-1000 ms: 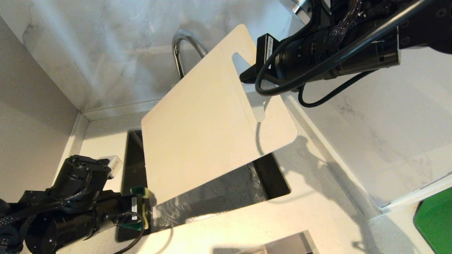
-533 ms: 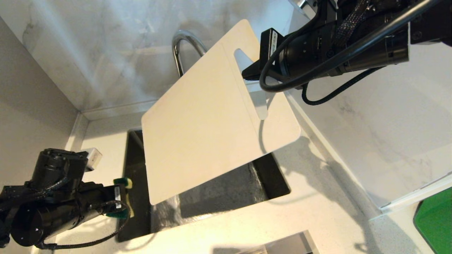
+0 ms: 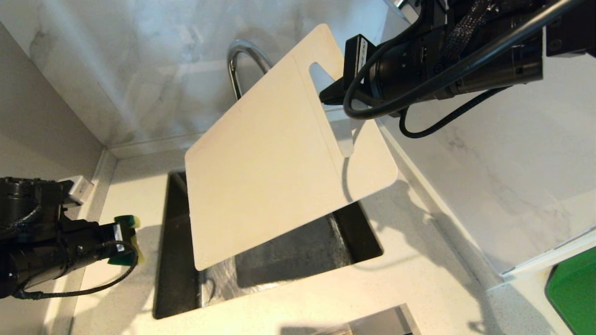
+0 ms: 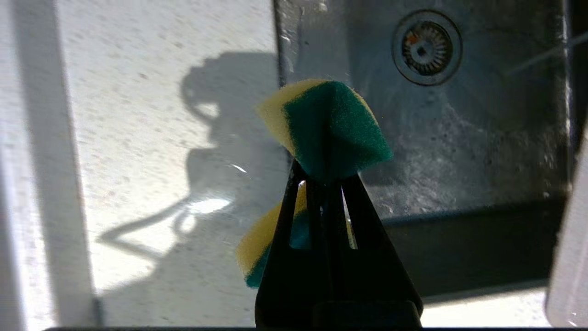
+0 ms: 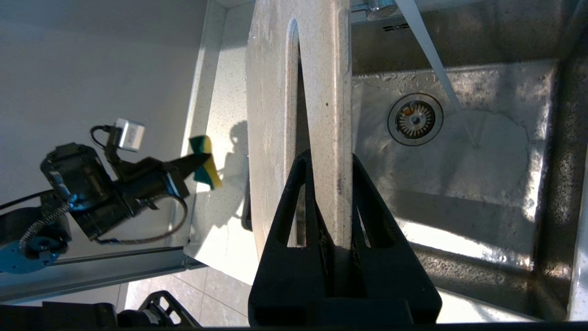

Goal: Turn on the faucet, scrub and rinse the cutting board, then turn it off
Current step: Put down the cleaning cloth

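Observation:
The pale beige cutting board (image 3: 270, 163) hangs tilted over the dark sink (image 3: 358, 232). My right gripper (image 3: 331, 97) is shut on the strip beside its handle slot, and the right wrist view shows the jaws clamped on the board (image 5: 321, 69) edge-on. Behind the board rises the chrome faucet (image 3: 237, 60). A stream of water (image 5: 432, 55) falls from its spout into the basin beside the board. My left gripper (image 3: 122, 237) is shut on a yellow and green sponge (image 4: 330, 128). It is over the counter left of the sink, apart from the board.
The sink drain (image 5: 415, 119) lies under the board. Marble walls close the back and right, and a plain grey wall the left. A green slab (image 3: 572, 293) lies at the far right, and a metal surface (image 3: 372, 323) shows at the front edge. White counter (image 3: 419, 279) surrounds the sink.
My left arm has swung left with the sponge, from the board's lower corner above the sink to over the counter. The board and right gripper have hardly moved.

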Available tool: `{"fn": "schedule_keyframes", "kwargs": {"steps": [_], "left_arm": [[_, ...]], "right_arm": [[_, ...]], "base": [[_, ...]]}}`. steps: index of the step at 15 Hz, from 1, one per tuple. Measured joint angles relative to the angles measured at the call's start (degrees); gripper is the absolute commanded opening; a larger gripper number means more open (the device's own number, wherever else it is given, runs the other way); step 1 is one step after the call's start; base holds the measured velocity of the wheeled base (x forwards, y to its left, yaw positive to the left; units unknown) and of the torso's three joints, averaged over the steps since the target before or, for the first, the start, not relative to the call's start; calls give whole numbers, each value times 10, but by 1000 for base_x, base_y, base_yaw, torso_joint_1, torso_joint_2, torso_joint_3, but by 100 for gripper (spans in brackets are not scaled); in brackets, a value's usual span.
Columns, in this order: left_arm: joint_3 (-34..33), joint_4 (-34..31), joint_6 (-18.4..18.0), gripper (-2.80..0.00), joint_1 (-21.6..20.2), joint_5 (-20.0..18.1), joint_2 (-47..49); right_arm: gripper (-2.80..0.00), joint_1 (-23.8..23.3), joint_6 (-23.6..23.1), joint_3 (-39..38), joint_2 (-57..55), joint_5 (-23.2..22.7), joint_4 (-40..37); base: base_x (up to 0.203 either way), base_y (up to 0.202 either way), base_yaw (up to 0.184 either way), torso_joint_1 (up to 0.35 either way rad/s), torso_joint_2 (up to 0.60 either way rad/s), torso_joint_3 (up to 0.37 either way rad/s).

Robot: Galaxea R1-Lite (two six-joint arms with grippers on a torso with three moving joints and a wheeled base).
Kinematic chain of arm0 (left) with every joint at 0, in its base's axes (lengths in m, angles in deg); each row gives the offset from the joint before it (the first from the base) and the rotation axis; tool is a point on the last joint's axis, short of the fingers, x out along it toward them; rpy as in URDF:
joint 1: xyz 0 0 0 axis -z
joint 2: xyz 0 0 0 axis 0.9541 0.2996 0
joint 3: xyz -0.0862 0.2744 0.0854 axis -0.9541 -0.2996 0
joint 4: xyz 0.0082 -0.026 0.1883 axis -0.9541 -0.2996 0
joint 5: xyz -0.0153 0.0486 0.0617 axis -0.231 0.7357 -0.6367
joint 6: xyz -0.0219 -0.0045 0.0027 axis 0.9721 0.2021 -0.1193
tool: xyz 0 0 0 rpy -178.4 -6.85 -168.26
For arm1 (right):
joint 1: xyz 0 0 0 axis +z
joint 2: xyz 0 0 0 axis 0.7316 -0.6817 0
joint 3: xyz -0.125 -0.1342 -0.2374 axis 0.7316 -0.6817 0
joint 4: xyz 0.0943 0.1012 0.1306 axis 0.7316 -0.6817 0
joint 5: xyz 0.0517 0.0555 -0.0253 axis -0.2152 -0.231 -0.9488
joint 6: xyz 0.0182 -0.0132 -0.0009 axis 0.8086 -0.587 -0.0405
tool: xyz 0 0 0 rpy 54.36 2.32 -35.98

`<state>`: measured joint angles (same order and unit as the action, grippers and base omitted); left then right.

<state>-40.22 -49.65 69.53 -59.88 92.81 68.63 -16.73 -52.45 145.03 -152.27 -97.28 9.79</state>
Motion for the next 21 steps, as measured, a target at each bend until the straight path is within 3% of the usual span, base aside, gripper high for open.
{"fn": "schedule_keyframes", "kwargs": {"steps": [3, 7, 11, 21], "left_arm": [[-3, -26, -6, -280, -16, -9, -23], [-6, -105, -6, -280, -51, -74, -62], [-15, -154, -6, -280, -60, -100, -104], [-20, -153, -5, -280, -67, -97, -113]], "right_arm": [[-280, 0, 1, 0, 0, 0, 0], [-280, 0, 1, -1, 3, 0, 0], [-280, 0, 1, -2, 4, 0, 0], [-280, 0, 8, -3, 5, 0, 0]], "base": [[0, 0, 0, 0, 0, 0], [0, 0, 0, 0, 0, 0], [0, 0, 0, 0, 0, 0], [0, 0, 0, 0, 0, 0]]}}
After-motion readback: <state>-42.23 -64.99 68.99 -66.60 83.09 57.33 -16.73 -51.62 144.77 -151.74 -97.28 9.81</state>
